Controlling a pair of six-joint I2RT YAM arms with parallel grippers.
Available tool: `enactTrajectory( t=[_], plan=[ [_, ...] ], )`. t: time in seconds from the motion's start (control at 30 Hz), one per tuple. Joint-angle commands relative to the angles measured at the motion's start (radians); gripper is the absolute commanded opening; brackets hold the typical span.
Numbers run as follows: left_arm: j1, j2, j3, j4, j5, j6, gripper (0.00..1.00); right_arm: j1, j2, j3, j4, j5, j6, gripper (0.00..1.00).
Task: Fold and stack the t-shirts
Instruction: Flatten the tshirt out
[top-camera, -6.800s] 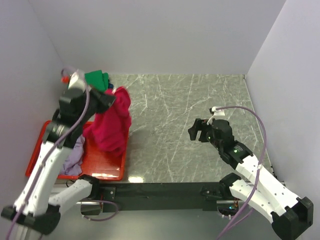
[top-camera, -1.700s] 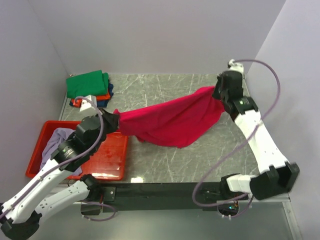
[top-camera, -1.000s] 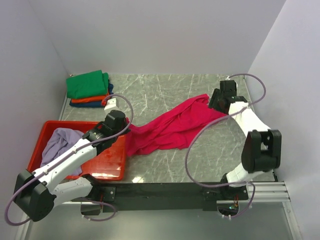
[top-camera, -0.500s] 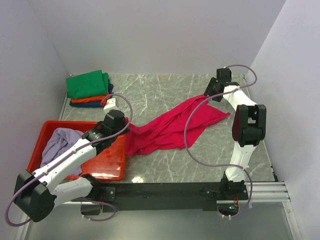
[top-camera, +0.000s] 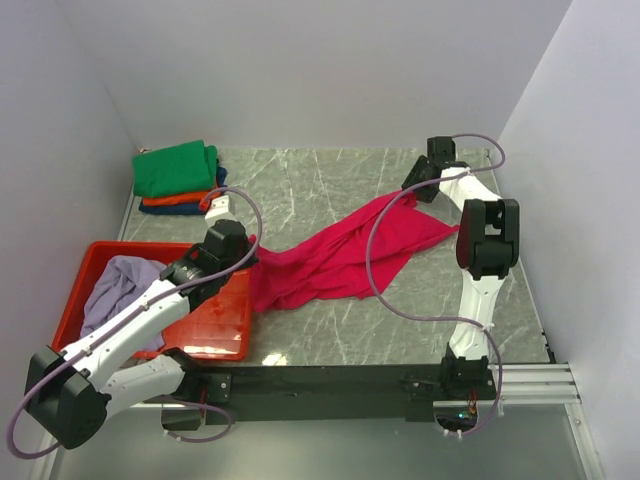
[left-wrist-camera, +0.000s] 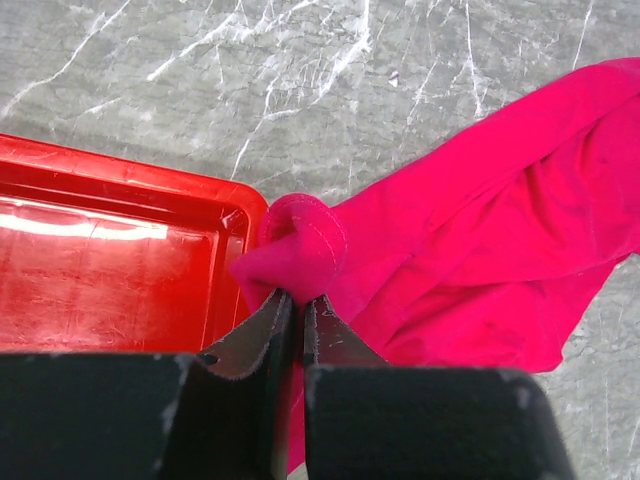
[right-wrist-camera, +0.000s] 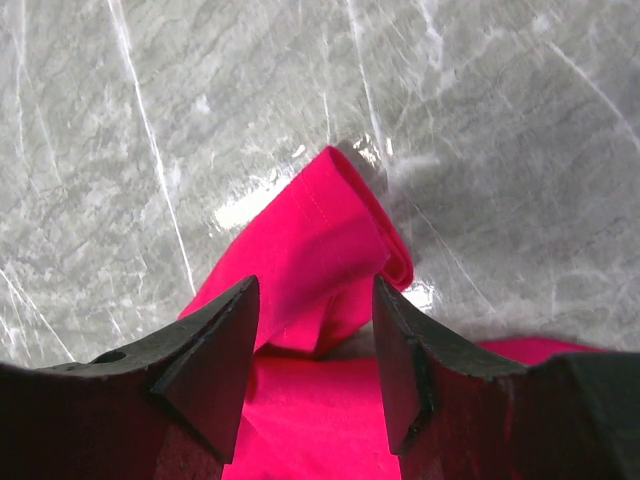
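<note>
- Fingers (left-wrist-camera: 255, 340) of the left gripper (left-wrist-camera: 297, 300) are pressed together on a bunched fold of the crimson-pink t-shirt (top-camera: 340, 250), just off the far right corner of the red tray (top-camera: 215, 345).
- The pinched fold stands up as a rounded knob above the fingertips, beside the tray rim. Contact between fold and rim cannot be told.
- Fingers (right-wrist-camera: 215, 350) of the right gripper (right-wrist-camera: 315, 295) are spread apart and grip nothing. A hemmed sleeve end of the crimson-pink t-shirt lies on the table (top-camera: 300, 190) in the gap between them.
- The right gripper is well to the right of the tray and farther from the arm bases than the tray's far edge.
- The crimson-pink t-shirt lies unfolded on the table as a loose, wrinkled band. It runs from the tray's far right corner diagonally away and rightward to the right gripper.
- The pale lavender t-shirt (top-camera: 115, 290) lies crumpled inside the tray, in its left half.
- The green t-shirt (top-camera: 175, 168) lies folded on top of a stack beyond the tray's far edge, apart from the tray.
- The orange t-shirt (top-camera: 160, 198) and the dark blue t-shirt (top-camera: 218, 180) lie folded beneath the green one in the same stack. Only their edges show.
</note>
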Motion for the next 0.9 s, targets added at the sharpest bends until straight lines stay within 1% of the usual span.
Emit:
enactTrajectory(
  t=[0.0, 0.1, 0.3, 0.5, 0.63, 0.73, 0.77, 0.83, 0.87],
  plan=[
    [0.008, -0.032, 0.010, -0.004, -0.004, 0.023, 0.07, -0.002, 0.005, 0.041, 0.013, 0.018, 0.025, 0.56],
    [0.012, -0.040, 0.010, -0.010, -0.009, 0.027, 0.07, 0.000, 0.008, 0.028, 0.022, 0.036, 0.026, 0.56],
    [0.014, -0.052, 0.018, -0.024, -0.008, 0.030, 0.07, 0.001, 0.050, 0.082, -0.009, 0.041, 0.022, 0.52],
    [0.017, -0.075, 0.021, -0.041, -0.009, 0.029, 0.08, 0.003, 0.079, 0.119, -0.021, 0.041, 0.036, 0.51],
    [0.017, -0.098, 0.025, -0.056, -0.017, 0.026, 0.08, 0.004, 0.092, 0.113, -0.020, 0.039, 0.049, 0.49],
    [0.019, -0.114, 0.030, -0.068, -0.032, 0.027, 0.08, 0.004, 0.092, 0.099, -0.010, 0.025, 0.054, 0.33],
    [0.019, -0.115, 0.030, -0.070, -0.034, 0.030, 0.08, 0.004, 0.091, 0.096, -0.006, 0.024, 0.051, 0.21],
    [0.020, -0.120, 0.028, -0.070, -0.035, 0.032, 0.09, 0.004, 0.074, 0.085, -0.004, 0.037, 0.043, 0.10],
    [0.022, -0.120, 0.028, -0.071, -0.035, 0.032, 0.09, 0.004, 0.063, 0.079, -0.004, 0.039, 0.040, 0.02]
  ],
)
